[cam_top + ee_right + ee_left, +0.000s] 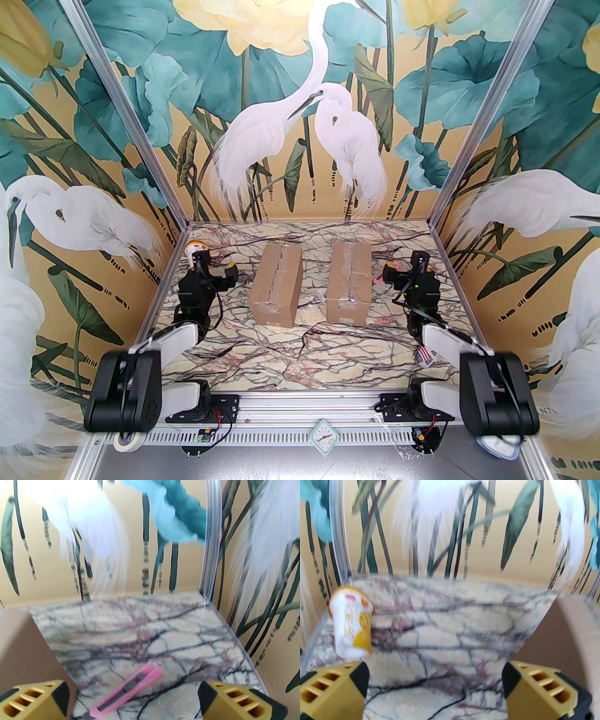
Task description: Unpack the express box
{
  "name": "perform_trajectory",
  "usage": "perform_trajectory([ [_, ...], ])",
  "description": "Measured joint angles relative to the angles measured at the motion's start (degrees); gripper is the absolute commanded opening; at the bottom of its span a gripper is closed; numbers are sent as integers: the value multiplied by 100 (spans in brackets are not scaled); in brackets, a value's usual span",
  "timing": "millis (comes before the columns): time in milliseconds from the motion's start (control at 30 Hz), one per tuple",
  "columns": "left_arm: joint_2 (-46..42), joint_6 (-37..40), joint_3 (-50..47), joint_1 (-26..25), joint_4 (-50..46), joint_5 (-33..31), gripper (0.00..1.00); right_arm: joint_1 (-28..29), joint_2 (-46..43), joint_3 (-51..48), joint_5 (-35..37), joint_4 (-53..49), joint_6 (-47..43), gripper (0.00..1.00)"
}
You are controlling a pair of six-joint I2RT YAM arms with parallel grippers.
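I see two taped-shut cardboard boxes side by side at the top view's centre: left box (275, 283) and right box (349, 281). My left gripper (435, 678) is spread wide, with a white-and-yellow cup (351, 623) at mid-left. My right gripper (134, 698) is also spread, above a pink utility knife (127, 687) at bottom centre.

Overhead looks down; 2 wrist views (low) skim table (300, 347).

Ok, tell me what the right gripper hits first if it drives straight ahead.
Probably the pink box cutter, lying on the marble table just ahead of the right gripper, fingers open; depth is unclear.
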Motion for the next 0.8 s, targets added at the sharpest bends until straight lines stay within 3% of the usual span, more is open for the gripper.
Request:
perform_trajectory([
  [167,-796,-798,1235,4,-1982,660,99,0,-944,992,-20,-2293,1110,98],
  [300,-992,-1399,1987,-160,-3147,1255,99,-4,-909,2055,-35,-3899,1943,95],
  [500,-682,-1626,2413,-651,-4360,1746,100,-63,216,3244,-20,-5484,2865,92],
  [800,-92,-1493,2645,-765,-5165,1952,99,-149,2658,4802,-83,-6688,3770,85],
])
